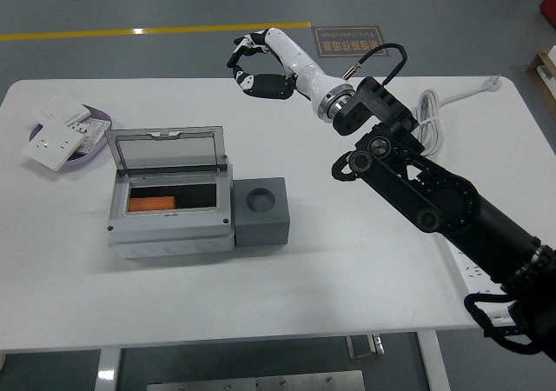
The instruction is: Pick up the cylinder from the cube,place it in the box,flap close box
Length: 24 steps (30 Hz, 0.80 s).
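The right hand (254, 63) hangs high in the upper centre of the frame, above the table's (347, 304) far edge, its fingers curled inward and holding nothing visible. It stands well apart from the box (170, 195) at centre left. The left hand is not in view. The orange cylinder (152, 204) lies inside the box, at the left of its compartment; the cube (261, 210), touching the box's right side, shows an empty round socket. The clear lid (166, 152) stands upright at the back of the box, open. Judged from this, pick and place are complete and only the closing of the lid remains. The next move calls for bringing the hand down and left, behind the lid's top edge, then pushing it forward and down without shifting the box.
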### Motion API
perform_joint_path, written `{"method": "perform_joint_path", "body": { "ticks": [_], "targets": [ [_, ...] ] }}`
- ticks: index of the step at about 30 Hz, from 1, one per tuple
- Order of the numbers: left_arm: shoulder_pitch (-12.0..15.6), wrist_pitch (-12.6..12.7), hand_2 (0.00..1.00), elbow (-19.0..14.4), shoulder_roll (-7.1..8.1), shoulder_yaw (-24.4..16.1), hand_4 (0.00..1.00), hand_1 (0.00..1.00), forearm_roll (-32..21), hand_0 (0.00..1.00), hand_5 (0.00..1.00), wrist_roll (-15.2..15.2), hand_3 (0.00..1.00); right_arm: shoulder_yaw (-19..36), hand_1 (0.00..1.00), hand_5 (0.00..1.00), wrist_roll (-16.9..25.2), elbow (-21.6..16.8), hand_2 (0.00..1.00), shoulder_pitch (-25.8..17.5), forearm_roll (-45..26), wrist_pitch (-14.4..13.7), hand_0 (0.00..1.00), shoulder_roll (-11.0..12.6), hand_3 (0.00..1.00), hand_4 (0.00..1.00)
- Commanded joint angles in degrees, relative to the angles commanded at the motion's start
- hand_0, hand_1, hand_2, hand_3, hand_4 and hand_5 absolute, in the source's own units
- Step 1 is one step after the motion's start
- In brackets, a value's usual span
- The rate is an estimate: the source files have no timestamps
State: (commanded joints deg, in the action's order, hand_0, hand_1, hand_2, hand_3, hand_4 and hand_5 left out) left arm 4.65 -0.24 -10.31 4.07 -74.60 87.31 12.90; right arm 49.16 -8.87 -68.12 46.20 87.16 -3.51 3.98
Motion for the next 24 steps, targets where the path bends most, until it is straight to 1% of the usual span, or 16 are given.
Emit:
{"method": "perform_joint_path", "body": {
  "ticks": [5, 6, 17, 18, 23, 24],
  "targets": [
    [0.2, 0.0, 0.854, 0.0, -0.22, 0.2, 0.002, 0.852, -0.2, 0.923, 0.002, 0.2, 0.951, -0.3, 0.812, 0.002, 1.8, 0.2, 0.898, -0.1, -1.0, 1.8, 0.914, 0.1, 0.951, 0.366],
    [0.3, 0.0, 0.854, 0.0, -0.28, 0.3, 0.002, 0.852, -0.2, 0.923, 0.002, 0.2, 0.951, -0.3, 0.825, 0.002, 2.1, 0.3, 0.924, -0.1, -1.2, 2.0, 0.901, 0.1, 0.924, 0.002],
    [0.3, 0.1, 0.854, 0.0, -0.13, 0.1, 0.002, 0.852, 0.0, 0.923, 0.002, 0.1, 0.951, -0.4, 0.838, 0.002, 5.2, 0.5, 0.933, 0.0, -6.4, 0.9, 0.912, 0.1, 0.911, 0.002],
    [0.3, 0.1, 0.854, 0.0, -0.15, 0.2, 0.002, 0.852, 0.0, 0.923, 0.002, 0.1, 0.951, -0.4, 0.854, 0.002, 5.3, 0.5, 0.925, 0.0, -6.6, 0.9, 0.917, 0.1, 0.939, 0.002],
    [0.3, 0.1, 0.854, 0.0, -0.22, 0.3, 0.002, 0.852, -0.2, 0.923, 0.002, 0.1, 0.951, -0.4, 0.854, 0.002, 5.6, 0.5, 0.925, 0.0, -7.1, 0.9, 0.917, 0.2, 0.939, 0.002],
    [0.3, 0.1, 0.854, 0.0, -0.21, 0.3, 0.002, 0.852, -0.1, 0.923, 0.002, 0.1, 0.951, -0.4, 0.865, 0.002, 5.6, 0.5, 0.925, 0.0, -7.2, 1.0, 0.923, 0.2, 0.961, 0.002]
  ]
}}
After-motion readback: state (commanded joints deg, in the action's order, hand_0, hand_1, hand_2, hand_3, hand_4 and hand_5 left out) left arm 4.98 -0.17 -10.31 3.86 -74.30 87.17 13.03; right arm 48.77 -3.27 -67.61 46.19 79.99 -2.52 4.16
